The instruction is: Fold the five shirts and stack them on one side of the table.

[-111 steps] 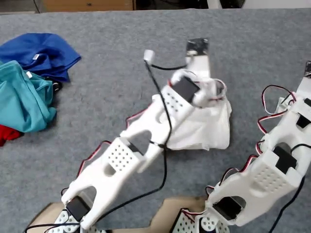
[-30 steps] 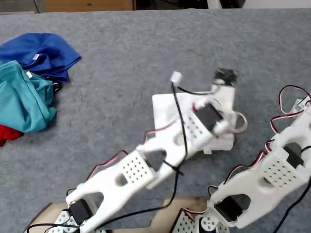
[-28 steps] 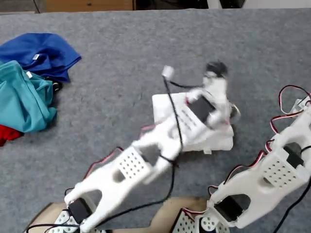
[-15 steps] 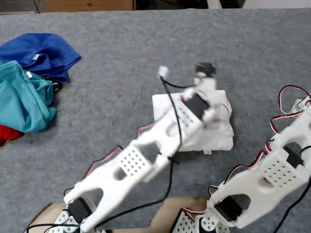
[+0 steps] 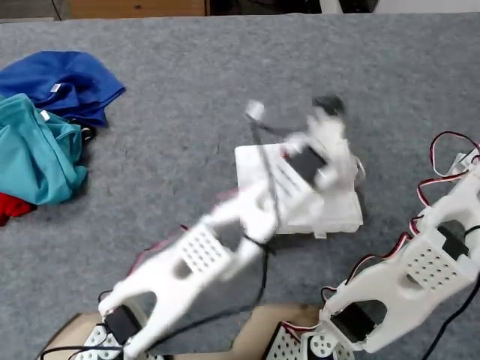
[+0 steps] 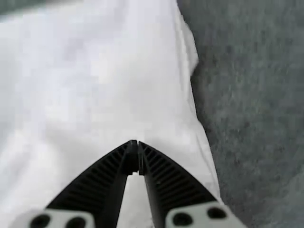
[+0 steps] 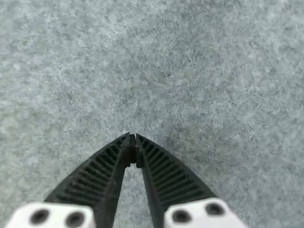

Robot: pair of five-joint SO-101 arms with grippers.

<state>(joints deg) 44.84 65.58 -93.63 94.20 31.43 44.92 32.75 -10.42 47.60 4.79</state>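
With the left tool [image 6: 134,154] pinched shut and empty over the folded white shirt [image 5: 336,215], I'd smooth lightly toward its edges so layers don't drag, the right tool [image 7: 132,145] shut off it, the crumpled shirts [image 5: 41,154] well apart from it.

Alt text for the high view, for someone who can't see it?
The left arm stretches across a folded white shirt in the middle of the grey table. The right arm sits at the right edge, and a blue shirt, a teal shirt and a red shirt lie at the left edge.
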